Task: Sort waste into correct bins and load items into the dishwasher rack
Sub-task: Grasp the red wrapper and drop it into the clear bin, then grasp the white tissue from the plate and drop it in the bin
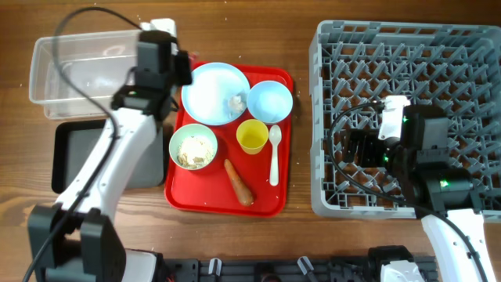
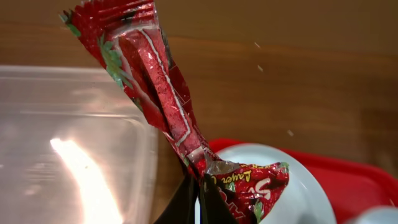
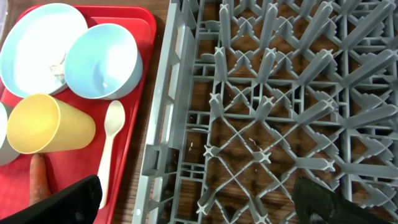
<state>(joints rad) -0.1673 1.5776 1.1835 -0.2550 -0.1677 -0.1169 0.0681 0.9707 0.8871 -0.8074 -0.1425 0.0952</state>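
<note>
My left gripper (image 2: 199, 200) is shut on a red candy wrapper (image 2: 160, 93) and holds it up between the clear plastic bin (image 2: 62, 143) and the white plate (image 2: 311, 186). From overhead, this gripper (image 1: 178, 66) sits at the red tray's (image 1: 176, 196) far left corner, and the wrapper is hidden beneath it. My right gripper (image 3: 199, 205) is open and empty above the grey dishwasher rack (image 3: 261, 112), near its left wall (image 1: 321, 157). On the tray are the plate (image 1: 213, 92), a blue bowl (image 1: 270, 100), a yellow cup (image 1: 251, 136), a white spoon (image 1: 274, 153), a carrot (image 1: 239, 182) and a small bowl of scraps (image 1: 193, 147).
The clear bin (image 1: 78, 74) stands at the far left, with a black bin (image 1: 70, 157) in front of it, partly under my left arm. The rack (image 1: 470, 47) fills the right side of the table.
</note>
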